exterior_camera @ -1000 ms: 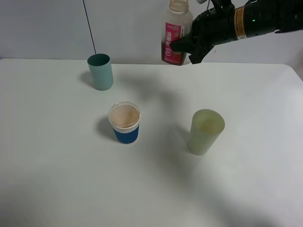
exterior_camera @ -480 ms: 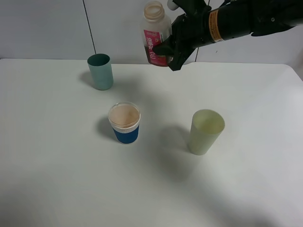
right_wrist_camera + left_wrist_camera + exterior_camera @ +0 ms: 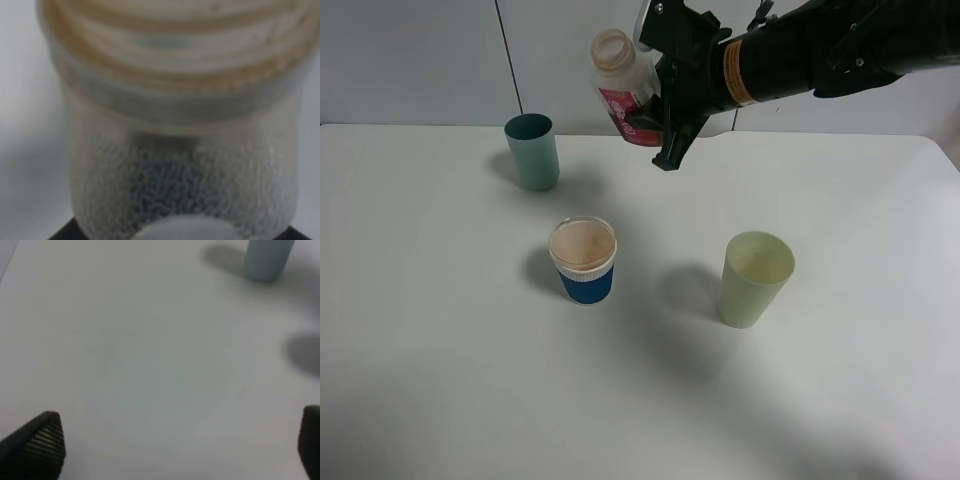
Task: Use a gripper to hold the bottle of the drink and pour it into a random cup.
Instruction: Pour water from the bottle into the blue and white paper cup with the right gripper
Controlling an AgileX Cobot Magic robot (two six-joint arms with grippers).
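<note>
Now | right pincer (image 3: 655, 105) clenched on bottle (image 3: 620, 85), held aloft, tilted, open neck leaning left | cup (image 3: 584, 262) upright on worktop (image 3: 440, 350), lower in view, apart from bottle | left pincer (image 3: 175, 450) released, jaws wide apart over worktop

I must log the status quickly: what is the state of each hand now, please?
Left hand: open, holding nothing.
Right hand: closed on the bottle, which is tilted.
</note>
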